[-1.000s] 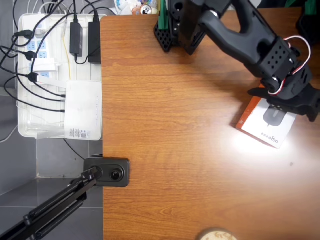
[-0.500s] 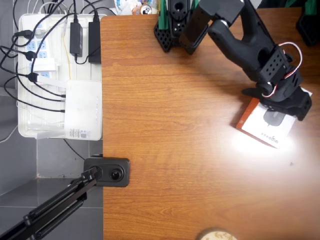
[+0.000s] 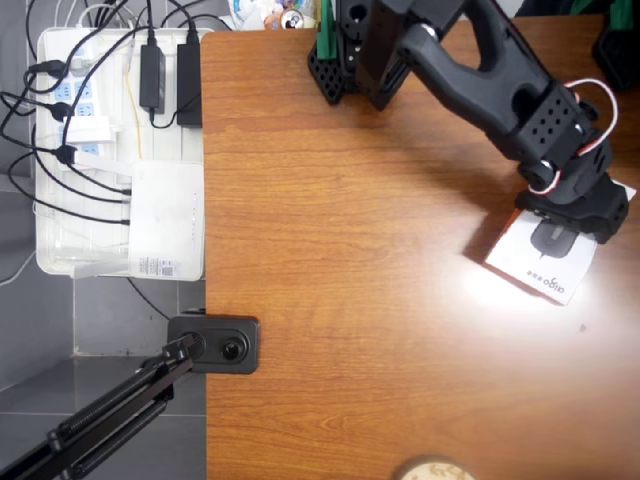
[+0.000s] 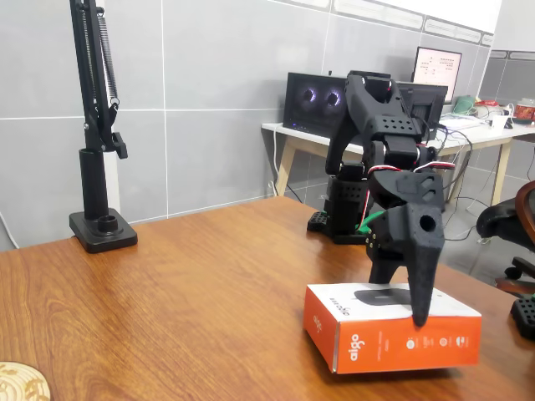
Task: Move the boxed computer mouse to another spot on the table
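Jaws (image 4: 408, 288) stand spread over the boxed computer mouse (image 4: 393, 330), one tip pressing its red side, the other behind; whether they actually clamp the box I cannot tell. It is tilted, slightly lifted off the tabletop (image 4: 184, 284), just in front of the arm's base (image 4: 347, 213), its red side nearest the fixed camera. With a hold this shallow, a push could judder the box, pivot it sideways, or let the tip skate off the glossy card. Farther back from the box stands a black lamp stand (image 4: 99, 125)
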